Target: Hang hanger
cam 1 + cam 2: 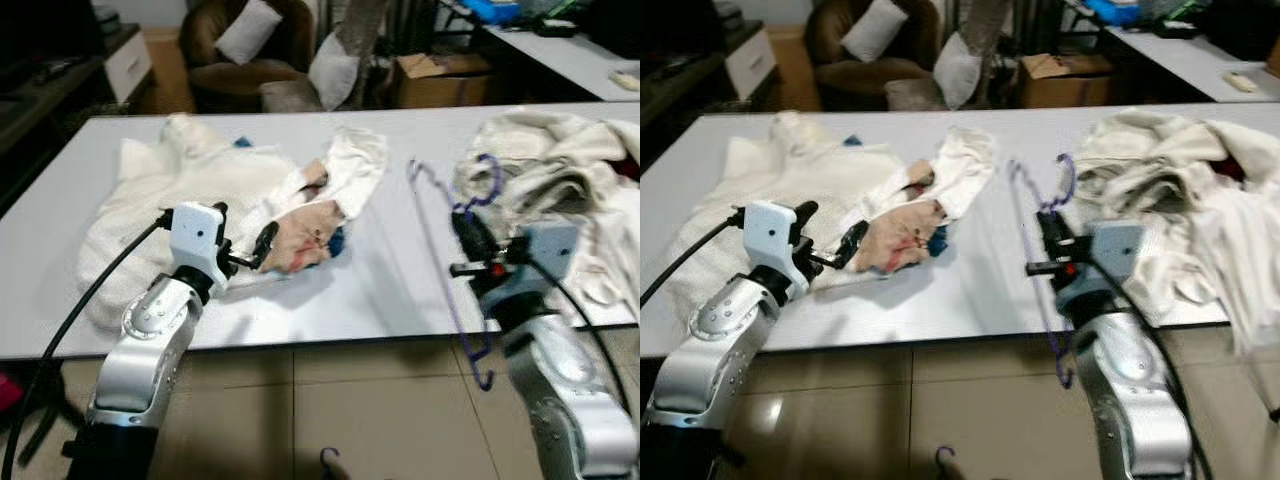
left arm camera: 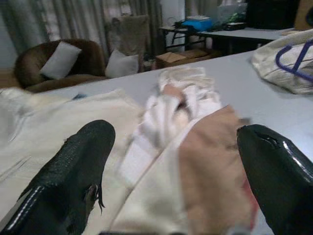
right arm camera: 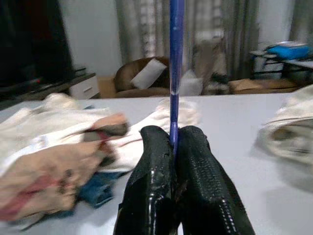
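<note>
A thin blue wire hanger [image 1: 440,255] stands on edge over the right part of the white table [image 1: 400,280], its hook [image 1: 488,175] near a pile of pale clothes. My right gripper [image 1: 468,232] is shut on the hanger's bar [image 3: 175,73], and part of the frame dips below the table's front edge. A cream garment [image 1: 220,195] with a pinkish patch [image 2: 210,166] lies spread on the left. My left gripper [image 1: 255,250] is open low over that garment's front edge, its fingers [image 2: 73,176] wide apart with nothing between them.
A heap of cream clothes [image 1: 560,190] covers the table's right end. Behind the table stand a brown armchair with white cushions [image 1: 250,40], a cardboard box [image 1: 440,75] and a second white table [image 1: 580,55]. Tiled floor [image 1: 330,410] lies in front.
</note>
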Controlling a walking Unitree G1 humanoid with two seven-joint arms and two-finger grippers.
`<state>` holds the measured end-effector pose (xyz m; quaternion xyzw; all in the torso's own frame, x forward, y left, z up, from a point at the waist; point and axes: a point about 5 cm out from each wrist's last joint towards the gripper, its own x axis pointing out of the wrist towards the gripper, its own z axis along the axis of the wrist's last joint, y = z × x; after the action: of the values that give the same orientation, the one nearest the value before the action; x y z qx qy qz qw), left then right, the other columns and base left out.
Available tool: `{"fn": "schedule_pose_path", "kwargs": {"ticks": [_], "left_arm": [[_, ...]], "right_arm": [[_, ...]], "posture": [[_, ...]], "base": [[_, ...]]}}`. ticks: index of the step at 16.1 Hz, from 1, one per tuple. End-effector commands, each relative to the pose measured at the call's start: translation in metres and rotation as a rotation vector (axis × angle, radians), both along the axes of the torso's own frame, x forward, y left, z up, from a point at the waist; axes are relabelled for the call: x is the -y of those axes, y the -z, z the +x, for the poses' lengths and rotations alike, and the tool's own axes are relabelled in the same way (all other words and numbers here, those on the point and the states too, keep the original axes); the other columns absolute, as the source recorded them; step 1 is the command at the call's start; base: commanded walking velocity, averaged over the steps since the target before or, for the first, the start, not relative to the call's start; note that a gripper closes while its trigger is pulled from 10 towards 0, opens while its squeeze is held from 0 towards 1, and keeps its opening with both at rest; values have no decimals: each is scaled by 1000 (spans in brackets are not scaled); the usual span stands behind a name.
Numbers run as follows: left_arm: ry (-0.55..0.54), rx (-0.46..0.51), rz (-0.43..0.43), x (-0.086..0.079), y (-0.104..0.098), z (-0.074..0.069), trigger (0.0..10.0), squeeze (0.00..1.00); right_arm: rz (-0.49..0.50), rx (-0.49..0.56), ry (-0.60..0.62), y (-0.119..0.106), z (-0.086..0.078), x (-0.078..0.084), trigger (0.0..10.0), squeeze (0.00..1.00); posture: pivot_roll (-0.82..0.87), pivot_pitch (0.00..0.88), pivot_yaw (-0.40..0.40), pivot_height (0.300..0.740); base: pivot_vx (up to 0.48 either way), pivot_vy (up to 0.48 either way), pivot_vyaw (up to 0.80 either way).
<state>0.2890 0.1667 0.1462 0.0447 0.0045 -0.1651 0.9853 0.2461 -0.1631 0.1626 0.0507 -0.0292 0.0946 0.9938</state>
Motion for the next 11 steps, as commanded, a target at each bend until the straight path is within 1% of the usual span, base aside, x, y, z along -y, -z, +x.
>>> {"fn": "schedule_pose_path", "kwargs": {"ticks": [1, 2, 3, 4, 5, 6, 7, 8, 9, 10, 11], "left_arm": [[-4, 0, 19, -4, 1, 1, 10000, 965], [-1, 1, 22, -4, 1, 1, 10000, 965], [46, -26, 33, -2, 4, 3, 10000, 1000], [79, -52, 55, -1, 7, 5, 10000, 1000], [84, -62, 76, -2, 8, 6, 10000, 1000], [103, -81, 112, -4, 11, 12, 10000, 1000], [127, -91, 149, -3, 12, 19, 10000, 1000], [136, -95, 161, -2, 13, 21, 10000, 1000], [147, -111, 197, -2, 16, 27, 10000, 1000], [148, -123, 243, -4, 20, 31, 10000, 800], [135, -133, 299, -6, 24, 36, 10000, 145]], "right_arm": [[-3, 24, 8, -3, 0, 1, 10000, 0], [-3, 24, 11, -3, 0, 1, 10000, 0], [-3, 25, 32, -3, 0, 3, 10000, 0], [-5, 24, 50, -3, 0, 6, 10000, 0], [-7, 23, 57, -2, 1, 8, 10000, 0], [-29, 5, 69, 0, 0, 14, 10000, 0], [-71, -27, 80, 5, -2, 22, 10000, 0], [-86, -39, 86, 6, -2, 25, 10000, 0], [-90, -58, 87, 8, -4, 32, 10000, 0], [-94, -73, 73, 9, -4, 33, 10000, 0], [-108, -77, 49, 10, -7, 33, 10000, 0]], "posture": [[-135, 0, 24, 740], [-135, 0, 25, 740], [-137, 0, 27, 740], [-138, 0, 31, 740], [-138, 0, 32, 740], [-138, 0, 33, 740], [-140, 0, 31, 740], [-141, 0, 32, 740], [-149, 0, 35, 740], [-154, 0, 37, 740], [-158, 0, 36, 740]], "base": [[0, 0, 0], [0, 0, 0], [0, 0, 0], [0, 0, 0], [0, 0, 0], [0, 0, 0], [0, 0, 0], [0, 0, 0], [0, 0, 0], [0, 0, 0], [0, 0, 0]]}}
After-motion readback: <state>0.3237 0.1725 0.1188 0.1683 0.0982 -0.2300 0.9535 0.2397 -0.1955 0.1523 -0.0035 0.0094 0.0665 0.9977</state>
